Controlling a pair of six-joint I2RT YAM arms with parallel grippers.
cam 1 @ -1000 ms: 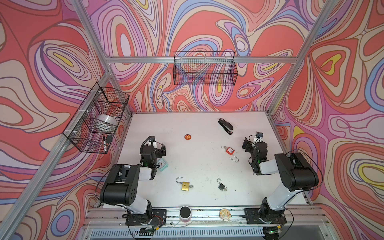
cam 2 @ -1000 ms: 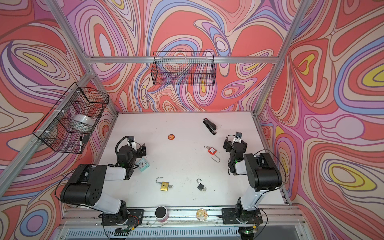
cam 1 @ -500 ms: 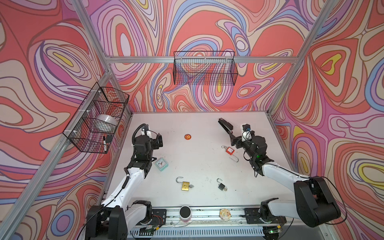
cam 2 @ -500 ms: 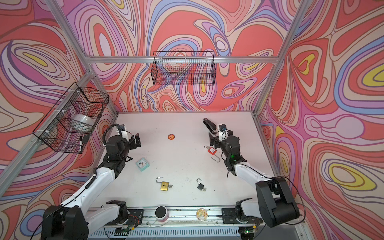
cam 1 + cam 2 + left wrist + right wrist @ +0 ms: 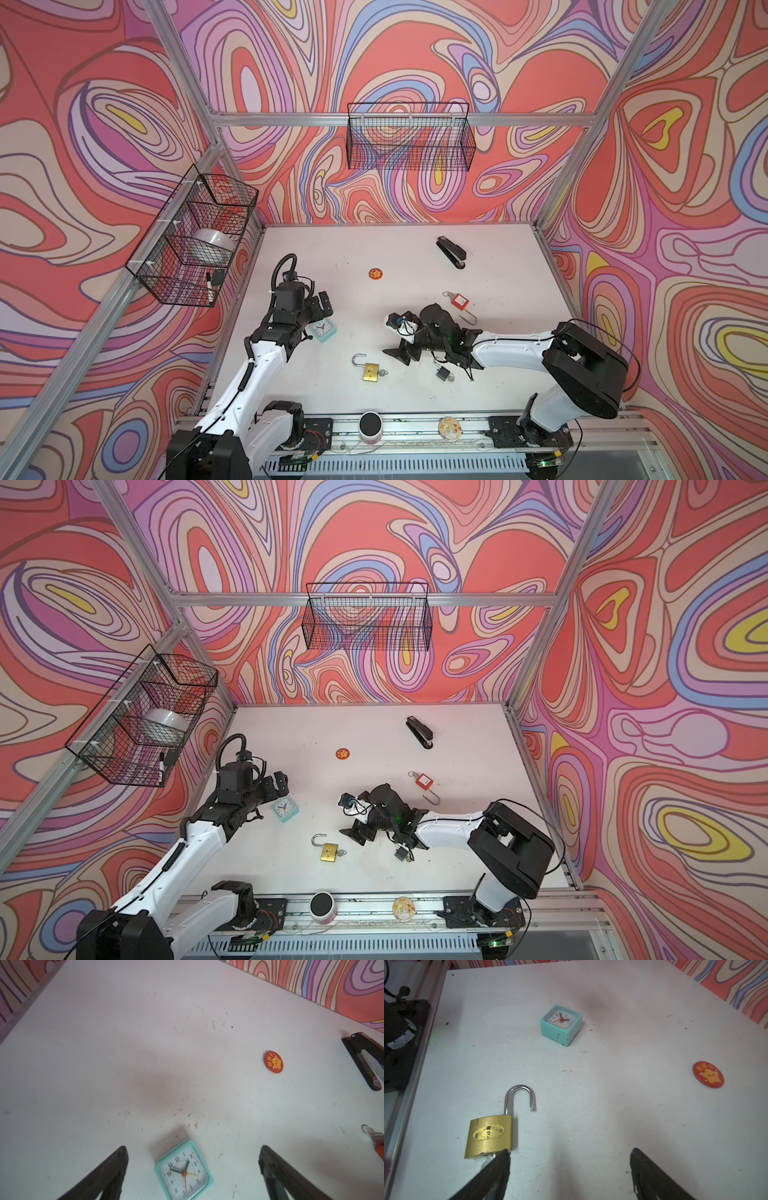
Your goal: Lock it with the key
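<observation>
nearby, brass padlock [image 5: 489, 1136] unlatched, right jaws wide beside it

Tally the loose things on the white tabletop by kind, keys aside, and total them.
Padlocks: 3 (brass padlock, shackle open; small black padlock; red padlock)
Black stapler: 1
Teal square clock: 1
Round red badge: 1
Total: 6
</observation>
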